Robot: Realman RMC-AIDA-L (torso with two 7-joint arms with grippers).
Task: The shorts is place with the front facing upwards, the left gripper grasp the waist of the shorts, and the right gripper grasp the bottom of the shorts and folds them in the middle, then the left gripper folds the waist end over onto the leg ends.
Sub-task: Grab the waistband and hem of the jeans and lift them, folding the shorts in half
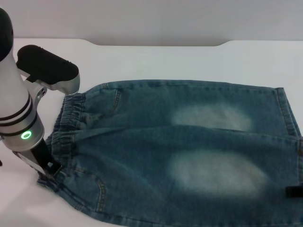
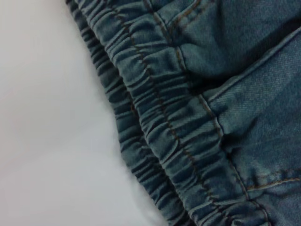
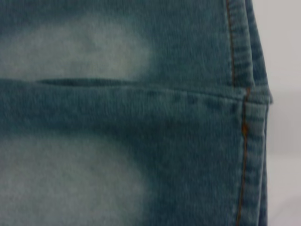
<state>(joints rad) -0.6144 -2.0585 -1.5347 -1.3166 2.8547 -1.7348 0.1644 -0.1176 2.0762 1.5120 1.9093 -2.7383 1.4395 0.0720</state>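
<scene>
Blue denim shorts (image 1: 180, 151) lie flat on the white table, front up, with pale faded patches on both legs. The elastic waist (image 1: 66, 127) is at the left and the leg ends (image 1: 289, 118) are at the right. My left gripper (image 1: 49, 169) is down at the near corner of the waist, touching the fabric. The left wrist view shows the gathered waistband (image 2: 155, 127) close up. Only a dark tip of my right gripper (image 1: 294, 190) shows at the right edge, by the near leg's hem. In the right wrist view the two leg hems (image 3: 244, 117) meet.
The white table (image 1: 156, 61) runs behind the shorts to a raised back edge (image 1: 156, 43). Bare table also lies left of the waist (image 2: 47, 117) and beyond the hems (image 3: 284, 94).
</scene>
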